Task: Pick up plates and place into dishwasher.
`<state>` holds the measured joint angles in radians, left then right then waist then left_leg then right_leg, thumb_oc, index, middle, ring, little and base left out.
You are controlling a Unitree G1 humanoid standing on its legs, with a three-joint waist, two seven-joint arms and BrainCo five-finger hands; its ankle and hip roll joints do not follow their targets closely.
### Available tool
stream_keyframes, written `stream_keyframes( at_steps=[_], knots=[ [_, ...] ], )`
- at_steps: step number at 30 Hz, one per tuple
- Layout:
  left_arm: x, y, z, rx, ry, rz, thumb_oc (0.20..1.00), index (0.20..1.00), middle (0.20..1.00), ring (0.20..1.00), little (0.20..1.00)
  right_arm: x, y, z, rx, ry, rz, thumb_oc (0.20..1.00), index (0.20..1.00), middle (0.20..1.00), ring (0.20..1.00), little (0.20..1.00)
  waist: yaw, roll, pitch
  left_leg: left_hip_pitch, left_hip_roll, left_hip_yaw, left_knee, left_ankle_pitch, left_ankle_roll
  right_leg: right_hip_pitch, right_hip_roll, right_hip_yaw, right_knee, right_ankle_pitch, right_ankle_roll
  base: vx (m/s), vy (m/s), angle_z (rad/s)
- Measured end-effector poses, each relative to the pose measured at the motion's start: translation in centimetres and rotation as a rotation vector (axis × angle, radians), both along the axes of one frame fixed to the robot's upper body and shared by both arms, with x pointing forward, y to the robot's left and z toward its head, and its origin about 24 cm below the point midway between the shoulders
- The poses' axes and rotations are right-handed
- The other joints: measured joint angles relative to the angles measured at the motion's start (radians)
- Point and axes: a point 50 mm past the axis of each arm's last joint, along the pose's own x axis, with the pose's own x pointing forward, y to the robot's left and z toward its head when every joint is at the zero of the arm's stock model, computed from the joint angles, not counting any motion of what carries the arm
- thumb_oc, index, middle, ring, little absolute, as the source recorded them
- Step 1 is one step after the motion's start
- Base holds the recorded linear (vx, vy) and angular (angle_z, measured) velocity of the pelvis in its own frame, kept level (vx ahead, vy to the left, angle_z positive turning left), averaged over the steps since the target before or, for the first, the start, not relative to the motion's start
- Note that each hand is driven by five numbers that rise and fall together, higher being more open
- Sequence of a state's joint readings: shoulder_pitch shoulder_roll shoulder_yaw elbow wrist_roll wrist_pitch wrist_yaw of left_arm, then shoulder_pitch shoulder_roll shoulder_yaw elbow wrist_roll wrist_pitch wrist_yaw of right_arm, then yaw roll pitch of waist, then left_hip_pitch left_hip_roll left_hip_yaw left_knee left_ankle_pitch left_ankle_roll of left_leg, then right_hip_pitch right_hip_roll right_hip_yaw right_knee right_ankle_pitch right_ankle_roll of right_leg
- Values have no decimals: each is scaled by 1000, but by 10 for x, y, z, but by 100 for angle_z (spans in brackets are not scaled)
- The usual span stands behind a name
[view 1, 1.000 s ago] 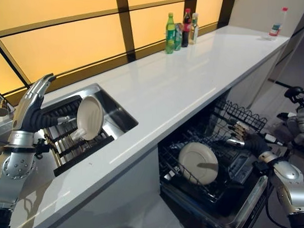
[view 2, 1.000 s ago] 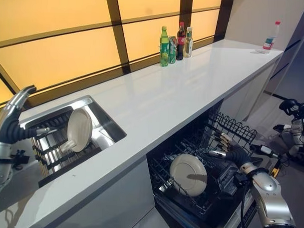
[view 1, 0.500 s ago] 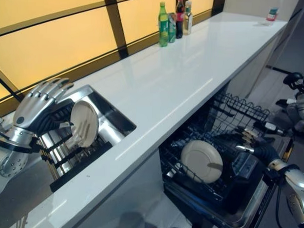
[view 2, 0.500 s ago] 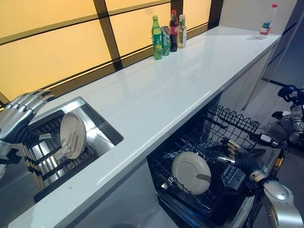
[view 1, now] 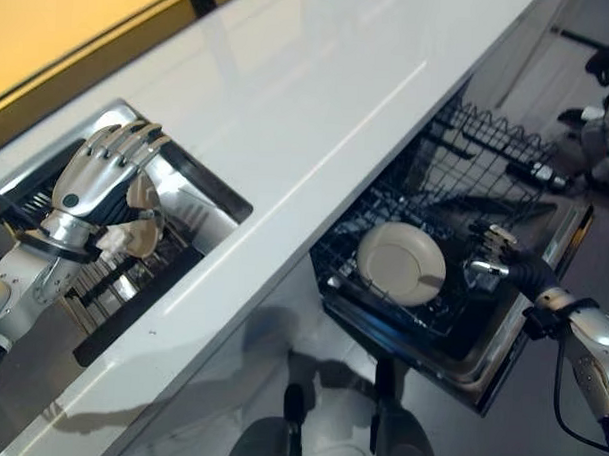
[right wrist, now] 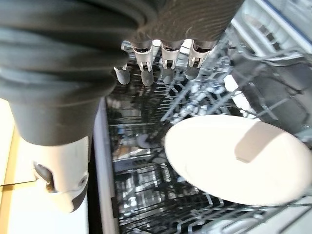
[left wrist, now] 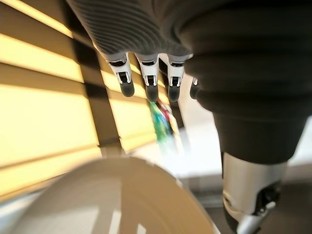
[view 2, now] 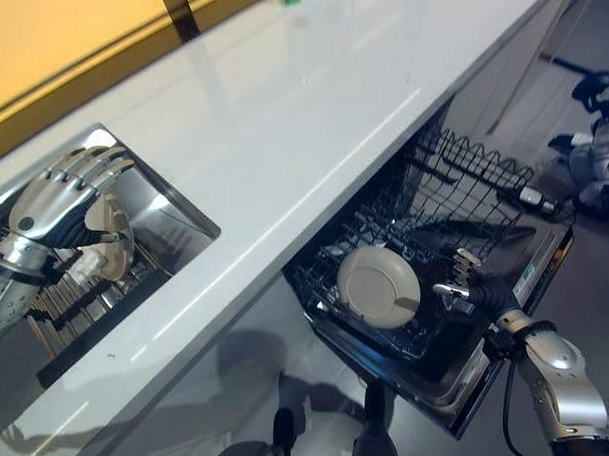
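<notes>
- Left robot hand (view 1: 96, 176), fingers straight, reaches over a plate (view 1: 144, 232) standing in the sink rack (view 1: 132, 282).
- Right robot hand (view 1: 496, 257), fingers relaxed and empty, hovers just right of a second plate (view 1: 401, 263) in the dishwasher rack (view 1: 466, 174).

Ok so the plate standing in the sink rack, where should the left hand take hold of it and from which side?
Probably by the upper rim. The plate stands on edge in the sink rack, so its top edge is free while the lower part sits among the bars. The left hand is already over it with straight fingers; coming down from above, fingers on one face and thumb on the other, looks best.
</notes>
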<state>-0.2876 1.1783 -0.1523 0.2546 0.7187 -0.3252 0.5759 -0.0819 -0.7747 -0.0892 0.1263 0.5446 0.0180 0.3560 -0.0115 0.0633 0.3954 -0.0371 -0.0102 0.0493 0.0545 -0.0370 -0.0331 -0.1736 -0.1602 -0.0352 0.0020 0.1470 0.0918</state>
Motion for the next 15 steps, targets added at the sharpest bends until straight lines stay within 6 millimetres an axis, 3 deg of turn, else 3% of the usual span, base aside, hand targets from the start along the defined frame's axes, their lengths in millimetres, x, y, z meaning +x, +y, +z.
stream_keyframes(
  at_steps=[5, 15],
  knots=[
    [7, -6, 2, 29, -14, -9, 1000, 1000, 1000, 1000, 1000, 4, 5, 1, -9, -11, 7, 1000, 1000, 1000, 1000, 1000, -2, 1, 37, -39, -1, 1, 18, -2, 0, -34, 1, 4, 3, 12, -4, -57, 61, -4],
    [21, -5, 10, 91, -37, 23, 1000, 1000, 1000, 1000, 1000, 24, 20, 23, -36, -92, 54, 1000, 1000, 1000, 1000, 1000, 1, -1, 61, -88, -11, 2, 48, -5, 4, -79, -3, 13, 19, 20, -1, -38, 64, 0]
  ],
)
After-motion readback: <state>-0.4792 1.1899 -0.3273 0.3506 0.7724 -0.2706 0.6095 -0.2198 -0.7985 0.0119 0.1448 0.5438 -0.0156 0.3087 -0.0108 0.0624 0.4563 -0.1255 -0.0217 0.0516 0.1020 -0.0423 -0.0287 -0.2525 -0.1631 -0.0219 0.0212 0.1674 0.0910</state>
